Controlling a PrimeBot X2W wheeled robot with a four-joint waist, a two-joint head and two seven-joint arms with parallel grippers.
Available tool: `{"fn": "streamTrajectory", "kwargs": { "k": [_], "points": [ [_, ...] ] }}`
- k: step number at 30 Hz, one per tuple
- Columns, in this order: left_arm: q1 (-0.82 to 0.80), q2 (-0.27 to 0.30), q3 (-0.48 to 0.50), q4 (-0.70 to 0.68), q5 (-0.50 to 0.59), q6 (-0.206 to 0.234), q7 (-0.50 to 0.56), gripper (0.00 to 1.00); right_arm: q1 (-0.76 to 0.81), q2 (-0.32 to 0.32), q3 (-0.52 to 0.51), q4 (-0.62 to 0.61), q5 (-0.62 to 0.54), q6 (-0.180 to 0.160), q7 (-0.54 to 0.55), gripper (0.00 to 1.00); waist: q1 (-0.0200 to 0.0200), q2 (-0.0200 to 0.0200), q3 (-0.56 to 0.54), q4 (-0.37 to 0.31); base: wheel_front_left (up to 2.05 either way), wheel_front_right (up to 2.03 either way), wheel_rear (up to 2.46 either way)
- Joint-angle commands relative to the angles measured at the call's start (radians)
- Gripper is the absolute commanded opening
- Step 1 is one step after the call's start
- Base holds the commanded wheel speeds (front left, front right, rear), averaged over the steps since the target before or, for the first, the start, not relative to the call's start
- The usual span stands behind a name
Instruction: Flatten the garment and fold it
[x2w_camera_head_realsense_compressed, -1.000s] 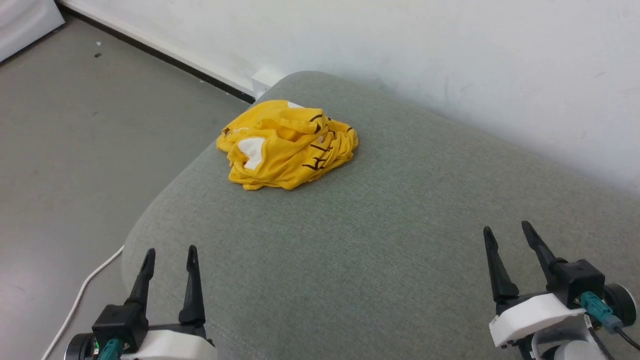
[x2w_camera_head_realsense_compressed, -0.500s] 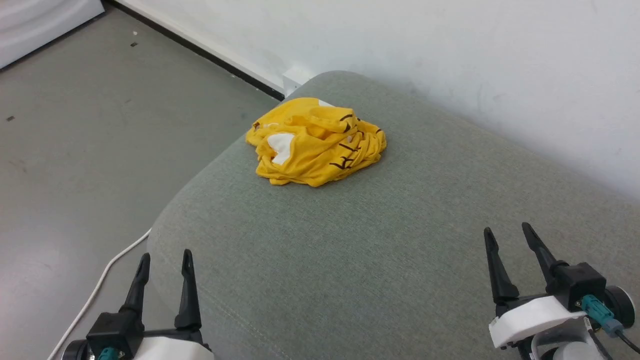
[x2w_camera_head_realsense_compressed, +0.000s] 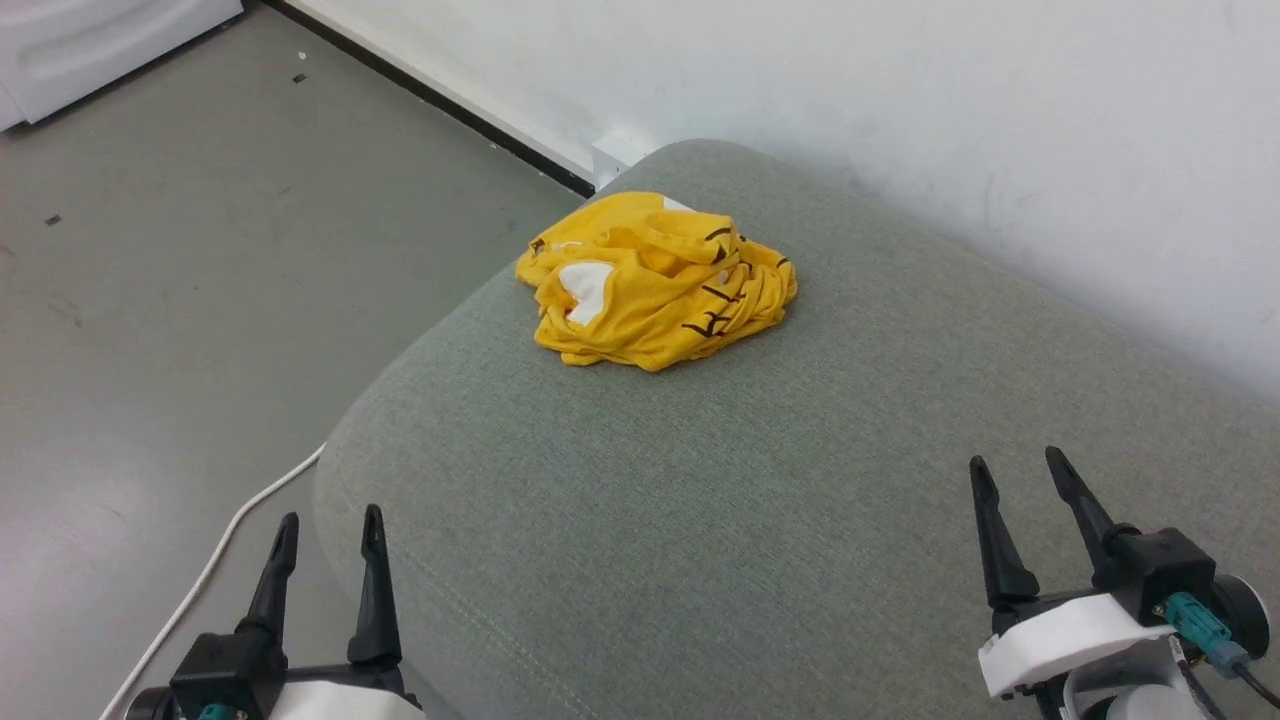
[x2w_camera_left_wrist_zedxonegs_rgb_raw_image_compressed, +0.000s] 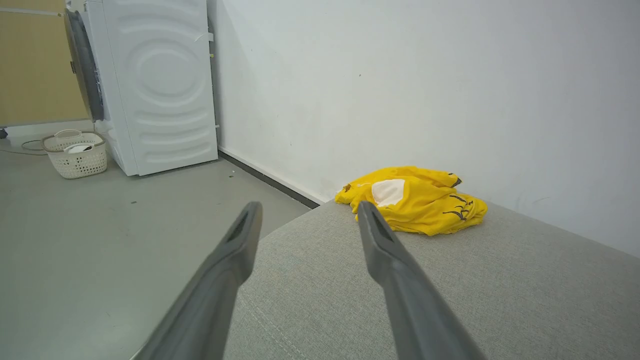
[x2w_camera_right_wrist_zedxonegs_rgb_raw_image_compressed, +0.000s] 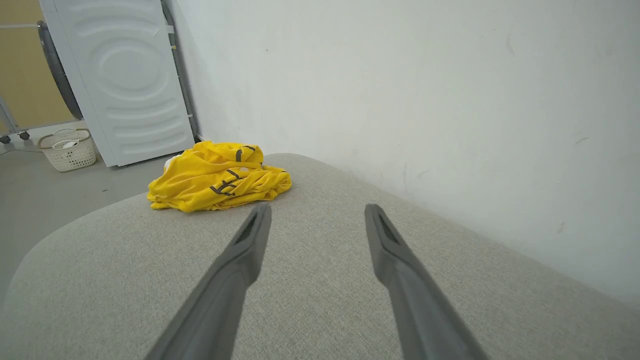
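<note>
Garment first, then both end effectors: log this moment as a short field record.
garment: yellow T-shirt, crumpled in a heap, not flattened
support: grey cushion, garment near its far left corner
left end effector: open, empty, apart from garment
right end effector: open, empty, apart from garment
background: white washing machine, basket on floor

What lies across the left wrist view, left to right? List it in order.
basket → washer → shirt
</note>
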Motion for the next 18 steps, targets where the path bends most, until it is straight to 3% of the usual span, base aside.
{"fn": "streamTrajectory", "kwargs": {
  "k": [1,5,13,18],
  "points": [
    [0.005,-0.004,0.004,0.000,-0.004,-0.007,-0.006,1.00,-0.014,0.003,-0.001,-0.002,0.010,-0.002,-0.005,1.00,-0.0001,0.0000,-0.002,0.000,0.00,0.00,0.00],
    [0.003,-0.004,0.005,0.000,0.000,-0.010,-0.006,1.00,-0.013,0.003,0.000,-0.002,0.013,-0.002,-0.005,1.00,-0.0001,0.0000,-0.004,0.000,0.00,0.00,0.00],
    [-0.070,0.000,0.000,-0.036,-0.011,-0.057,-0.006,1.00,-0.024,0.003,0.000,-0.023,0.011,-0.002,-0.005,1.00,-0.0001,0.0000,0.010,-0.008,0.00,0.00,0.00],
    [-0.196,0.077,-0.031,-0.073,-0.024,-0.103,0.036,1.00,-0.044,0.003,-0.004,-0.057,-0.016,-0.002,-0.005,1.00,-0.0001,0.0000,0.055,-0.026,0.00,0.00,0.00]
  ]
}}
